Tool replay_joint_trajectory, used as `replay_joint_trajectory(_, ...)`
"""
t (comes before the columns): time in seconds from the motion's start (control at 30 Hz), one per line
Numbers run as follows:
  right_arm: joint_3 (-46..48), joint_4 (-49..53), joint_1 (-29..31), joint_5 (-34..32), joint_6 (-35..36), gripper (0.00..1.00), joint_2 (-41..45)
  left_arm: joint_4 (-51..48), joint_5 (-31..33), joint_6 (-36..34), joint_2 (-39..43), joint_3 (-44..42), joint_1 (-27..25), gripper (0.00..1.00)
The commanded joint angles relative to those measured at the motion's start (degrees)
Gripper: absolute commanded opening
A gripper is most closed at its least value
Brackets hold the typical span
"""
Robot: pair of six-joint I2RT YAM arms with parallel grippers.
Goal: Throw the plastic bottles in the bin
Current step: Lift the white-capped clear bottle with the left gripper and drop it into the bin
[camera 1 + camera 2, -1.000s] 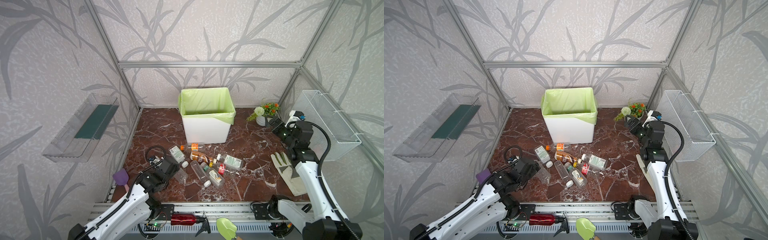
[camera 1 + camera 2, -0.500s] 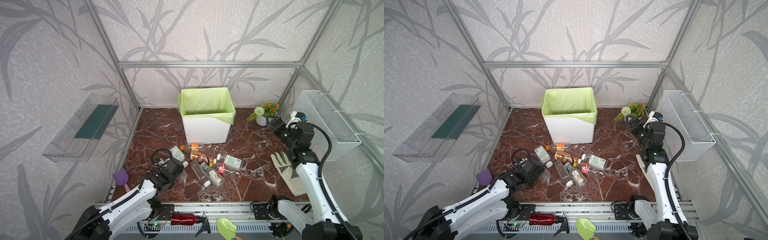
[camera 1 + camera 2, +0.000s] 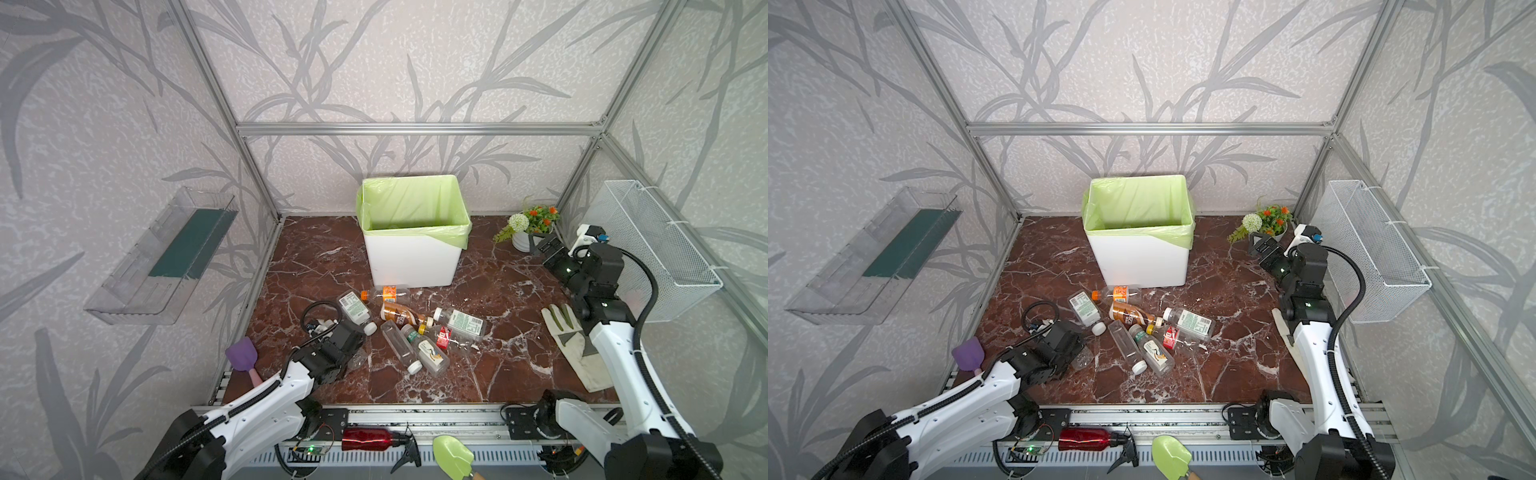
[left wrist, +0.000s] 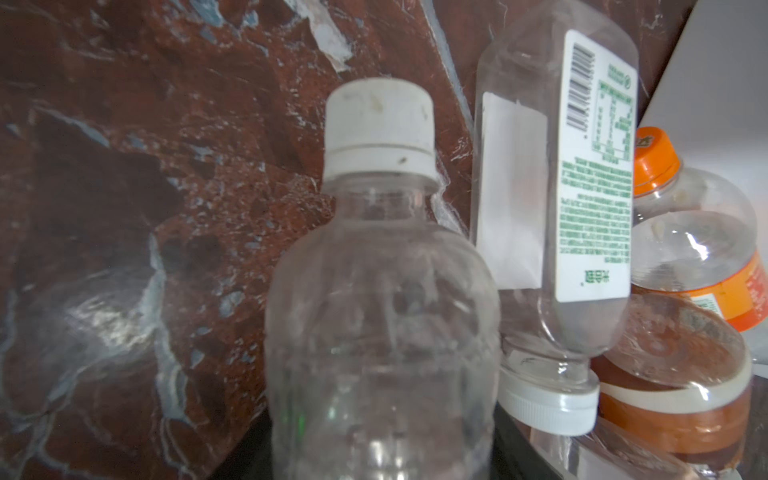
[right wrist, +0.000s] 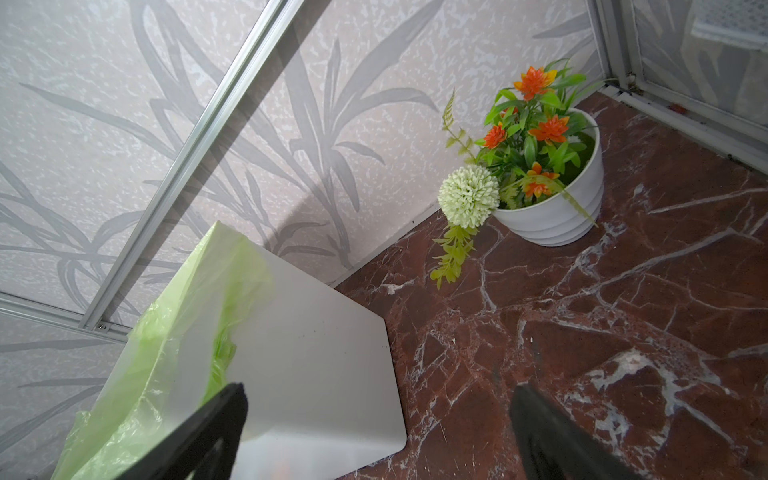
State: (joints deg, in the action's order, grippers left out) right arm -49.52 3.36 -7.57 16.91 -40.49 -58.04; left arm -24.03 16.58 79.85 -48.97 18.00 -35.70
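Observation:
Several plastic bottles (image 3: 415, 328) (image 3: 1142, 328) lie in a heap on the marble floor in front of the bin (image 3: 413, 266) (image 3: 1142, 266), a white tub with a green bag over its rim. At the heap's left edge my left gripper (image 3: 353, 352) (image 3: 1077, 353) is shut on a clear bottle (image 4: 382, 311) with a white cap. The bottle lies on the floor and its body fills the space between the jaws. A green-labelled bottle (image 4: 582, 187) and an orange-capped one (image 4: 698, 232) lie just beside it. My right gripper (image 3: 546, 245) (image 5: 378, 432) hangs open and empty to the right of the bin (image 5: 316, 365).
A white flower pot (image 3: 528, 235) (image 5: 552, 216) stands at the back right, close to the right gripper. A white glove (image 3: 575, 345) lies by the right arm. A purple scoop (image 3: 241, 353), a red metallic bottle (image 3: 368, 439) and a green scoop (image 3: 453, 457) lie along the front. A wire basket (image 3: 652, 249) and a clear tray (image 3: 162, 257) hang on the walls.
My left arm has reached forward and to the right, up to the heap, and its jaws have come in round the clear bottle. The right arm has barely moved.

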Motion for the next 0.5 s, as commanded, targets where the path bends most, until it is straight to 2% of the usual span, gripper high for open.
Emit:
replay_joint_trajectory(0.0,0.0,-0.5,-0.2,1.6,0.6,0.99,-0.6,-6.5,3.6,-3.2,4.0,2.4,0.2,0.5)
replay_joint_trajectory(0.17,0.9,-1.0,-0.2,2.5,1.5,0.99,-1.4,-17.2,12.8,-15.5,6.2,15.3,0.2,0.48)
replay_joint_trajectory(0.3,3.2,-2.2,-0.2,2.1,1.1,0.99,-1.6,-16.0,20.2,-34.1,5.6,28.2,2.0,0.51)
replay_joint_trajectory(0.37,4.2,-2.9,-0.3,2.1,0.9,0.99,-1.5,-12.9,19.1,-44.2,3.9,35.6,6.3,0.51)
replay_joint_trajectory(0.47,5.1,-3.5,-0.8,2.6,0.6,0.99,-1.3,-6.1,12.1,-54.3,0.2,46.1,14.5,0.52)
